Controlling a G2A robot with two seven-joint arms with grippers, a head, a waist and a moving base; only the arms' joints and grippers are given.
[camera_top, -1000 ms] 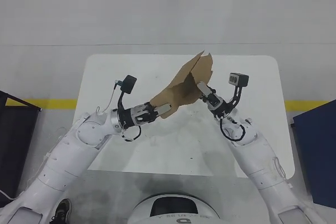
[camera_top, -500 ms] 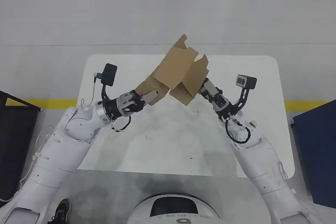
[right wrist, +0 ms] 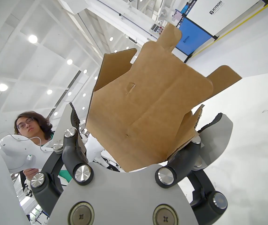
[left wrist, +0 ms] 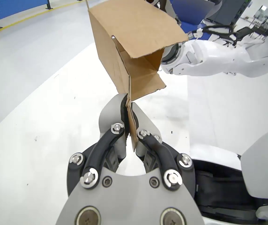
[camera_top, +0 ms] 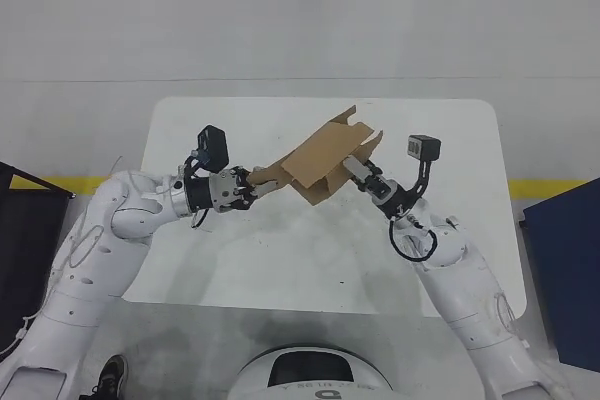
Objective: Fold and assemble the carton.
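Plain brown carton (camera_top: 318,163) (white table (camera_top: 280,255))

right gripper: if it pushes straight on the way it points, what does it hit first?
The carton. Its panel sits between the open fingers of the right gripper, so pushing on would likely press into it almost at once; the exact gap is unclear. The left gripper clamps its other end.
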